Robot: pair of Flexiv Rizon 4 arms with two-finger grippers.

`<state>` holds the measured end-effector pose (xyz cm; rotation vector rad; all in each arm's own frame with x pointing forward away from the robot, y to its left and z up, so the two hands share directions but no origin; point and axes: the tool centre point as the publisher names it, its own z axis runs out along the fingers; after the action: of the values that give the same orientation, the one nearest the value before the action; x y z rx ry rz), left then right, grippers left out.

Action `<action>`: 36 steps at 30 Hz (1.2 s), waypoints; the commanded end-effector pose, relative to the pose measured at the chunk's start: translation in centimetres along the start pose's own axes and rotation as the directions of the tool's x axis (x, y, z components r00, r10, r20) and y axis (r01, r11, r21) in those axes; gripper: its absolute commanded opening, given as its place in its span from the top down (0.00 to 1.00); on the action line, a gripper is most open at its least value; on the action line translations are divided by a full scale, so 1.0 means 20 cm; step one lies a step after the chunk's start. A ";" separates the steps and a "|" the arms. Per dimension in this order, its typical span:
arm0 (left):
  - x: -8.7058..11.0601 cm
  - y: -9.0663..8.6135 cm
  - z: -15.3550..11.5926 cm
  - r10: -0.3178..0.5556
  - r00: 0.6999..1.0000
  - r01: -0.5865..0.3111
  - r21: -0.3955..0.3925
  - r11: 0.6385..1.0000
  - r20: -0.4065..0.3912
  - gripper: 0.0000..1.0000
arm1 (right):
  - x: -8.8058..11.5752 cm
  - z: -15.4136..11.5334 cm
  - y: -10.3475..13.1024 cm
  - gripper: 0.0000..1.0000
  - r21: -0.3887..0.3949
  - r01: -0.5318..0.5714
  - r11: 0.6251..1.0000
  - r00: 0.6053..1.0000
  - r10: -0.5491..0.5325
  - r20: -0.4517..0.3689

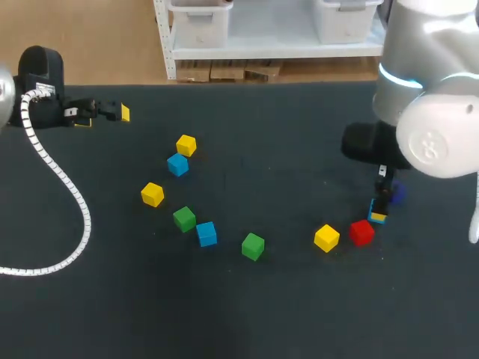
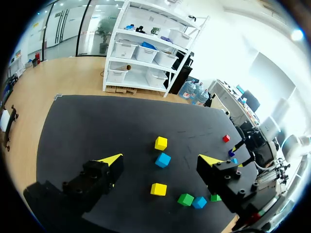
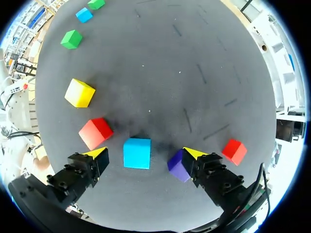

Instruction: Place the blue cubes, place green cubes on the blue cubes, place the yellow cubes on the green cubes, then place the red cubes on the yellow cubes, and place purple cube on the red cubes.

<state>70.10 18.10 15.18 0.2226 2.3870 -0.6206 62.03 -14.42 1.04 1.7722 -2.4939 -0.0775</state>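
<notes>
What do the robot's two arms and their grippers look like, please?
The right arm is rounded, silver-grey and white, with a glowing light-blue ring and a round emblem on its joint cap. The left arm shows a black section with a white spiral-wrapped cable. The left gripper and right gripper are black and blocky, each tipped in bright yellow.

The right gripper (image 3: pixel 144 154) stands open astride a blue cube (image 3: pixel 136 153), with clearance tight on both sides: a red cube (image 3: pixel 95 133) sits just beside one finger, a purple cube (image 3: pixel 178 165) just beside the other. The middle of the table (image 1: pixel 292 161) lies bare and gives open passage.
</notes>
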 end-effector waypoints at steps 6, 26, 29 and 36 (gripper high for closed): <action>0.01 0.01 0.00 0.003 1.000 -0.003 0.011 1.000 0.006 0.00 | -0.02 0.07 -0.03 0.53 -0.036 0.003 0.999 1.000 -0.003 -0.019; 0.01 0.01 0.00 0.003 1.000 -0.003 0.011 1.000 0.006 0.00 | -0.04 0.03 0.01 1.00 -0.038 0.005 0.999 1.000 -0.005 -0.011; 0.01 0.01 0.00 0.003 1.000 -0.003 0.011 1.000 0.006 0.00 | -0.07 -0.01 0.02 1.00 -0.016 0.022 1.000 1.000 -0.023 -0.012; 0.01 0.01 0.00 0.003 1.000 -0.003 0.011 1.000 0.006 0.00 | -0.21 -0.13 -0.03 1.00 0.042 0.108 0.993 0.994 -0.107 -0.039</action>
<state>70.10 18.11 15.18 0.2225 2.3870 -0.6205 63.67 -11.55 2.83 1.8991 -2.4153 -0.0143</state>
